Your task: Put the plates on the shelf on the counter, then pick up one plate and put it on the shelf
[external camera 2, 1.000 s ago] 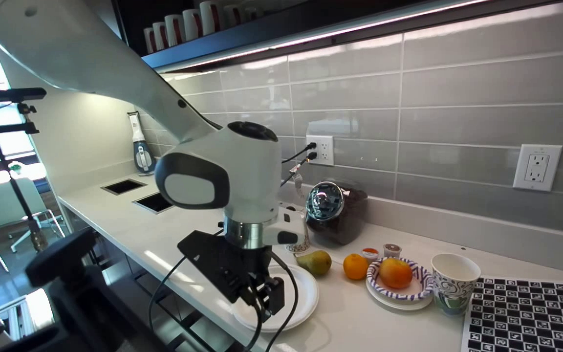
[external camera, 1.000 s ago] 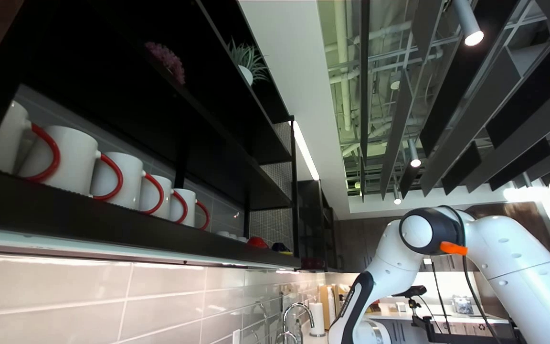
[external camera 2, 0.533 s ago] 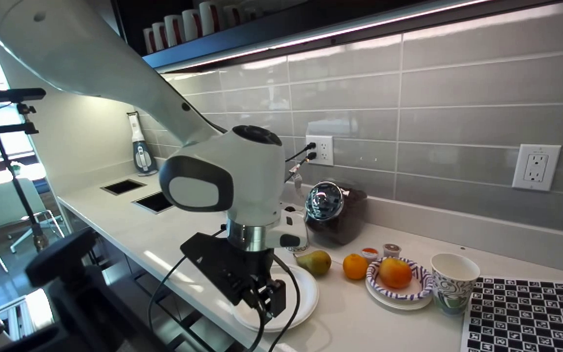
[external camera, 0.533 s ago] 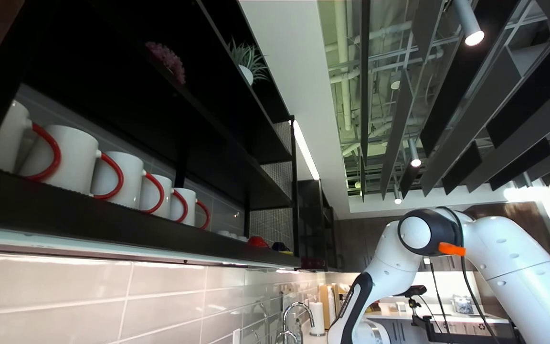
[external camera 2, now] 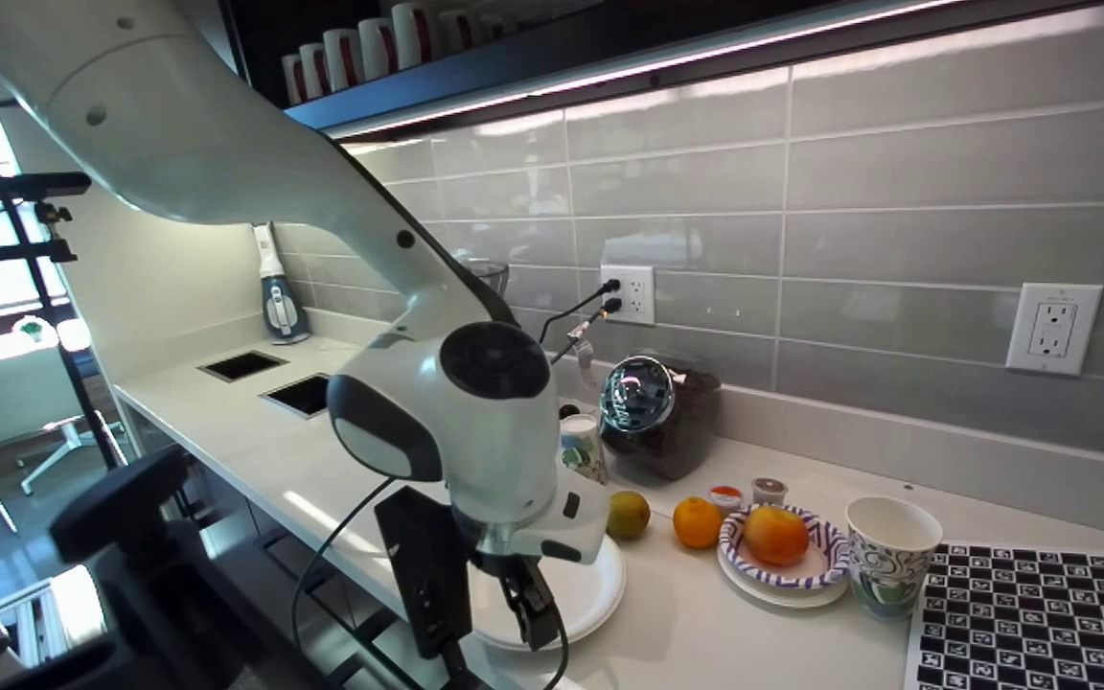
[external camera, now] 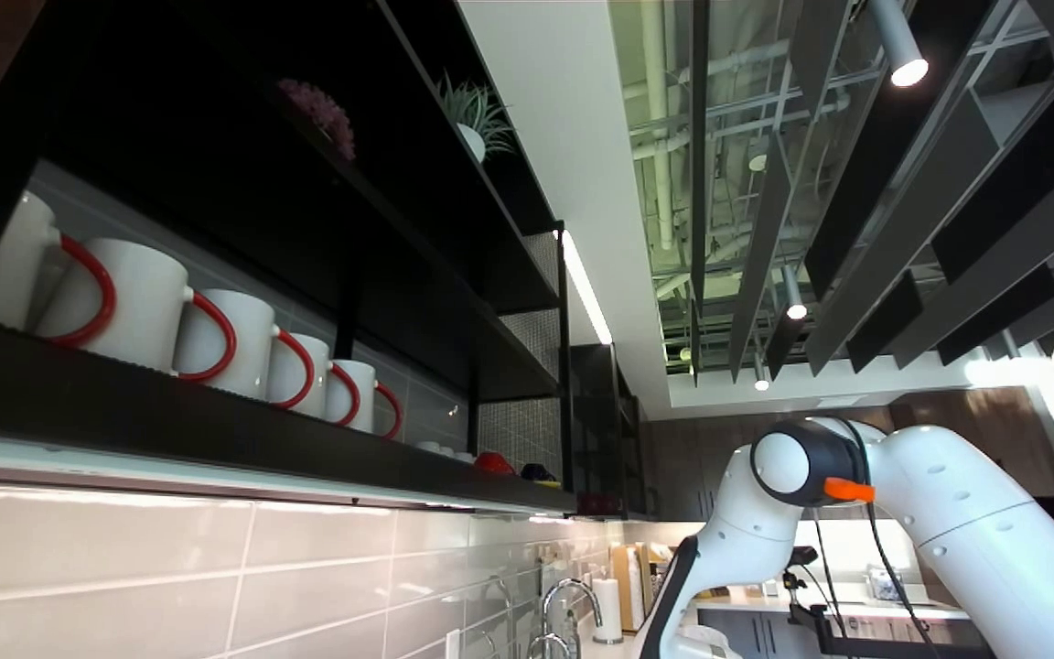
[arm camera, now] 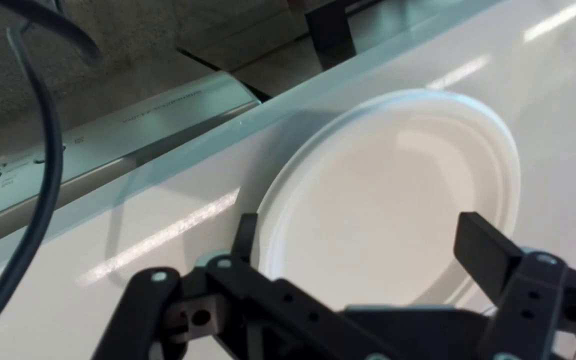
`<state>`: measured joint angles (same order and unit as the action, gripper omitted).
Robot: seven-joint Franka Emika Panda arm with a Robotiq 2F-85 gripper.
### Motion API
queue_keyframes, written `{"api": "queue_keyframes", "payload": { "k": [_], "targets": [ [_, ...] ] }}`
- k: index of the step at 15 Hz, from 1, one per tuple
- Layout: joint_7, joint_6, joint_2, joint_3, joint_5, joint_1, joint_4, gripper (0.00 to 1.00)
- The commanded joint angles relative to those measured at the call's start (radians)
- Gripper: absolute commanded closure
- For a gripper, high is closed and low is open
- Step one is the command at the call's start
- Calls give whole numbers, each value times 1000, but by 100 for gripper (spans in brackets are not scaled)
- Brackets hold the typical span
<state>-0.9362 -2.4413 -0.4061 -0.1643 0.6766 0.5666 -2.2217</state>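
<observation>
A round white plate (arm camera: 368, 190) lies on the counter (external camera 2: 667, 623), near its front edge. My gripper (arm camera: 358, 217) is open above it, with the plate's face showing between the fingers and nothing held. In the wrist view, one finger stands beside the plate's left rim and the other overlaps its right side; I cannot tell whether they touch it. A second white plate (external camera 2: 787, 599) sits under a patterned bowl (external camera 2: 838, 554) holding a fruit. High on the wall runs the black shelf (external camera: 307, 444), lined with white red-handled mugs (external camera: 143, 302).
Close beyond the plate are a pear (external camera 2: 628, 515), an orange (external camera 2: 697, 522), a paper cup (external camera 2: 581, 448) and a dark jar (external camera 2: 667, 431). Farther right stand another cup (external camera 2: 890, 556) and a checkered board (external camera 2: 1041, 613). A loose cable (arm camera: 50, 165) hangs near the gripper.
The arm has come lower and the hand has turned to point less steeply down over the plate. More of the pear is covered, and the paper cup behind it shows more. The plates have not moved.
</observation>
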Motion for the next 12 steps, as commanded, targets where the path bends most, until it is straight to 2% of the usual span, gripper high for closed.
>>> {"api": "queue_keyframes", "payload": {
  "k": [1, 5, 12],
  "targets": [
    [-88, -35, -30, 29, 185, 61, 33, 0],
    [-81, -4, -58, 7, 245, 57, 47, 0],
    [-47, 48, -138, 7, 243, 54, 96, 0]
  ]
}}
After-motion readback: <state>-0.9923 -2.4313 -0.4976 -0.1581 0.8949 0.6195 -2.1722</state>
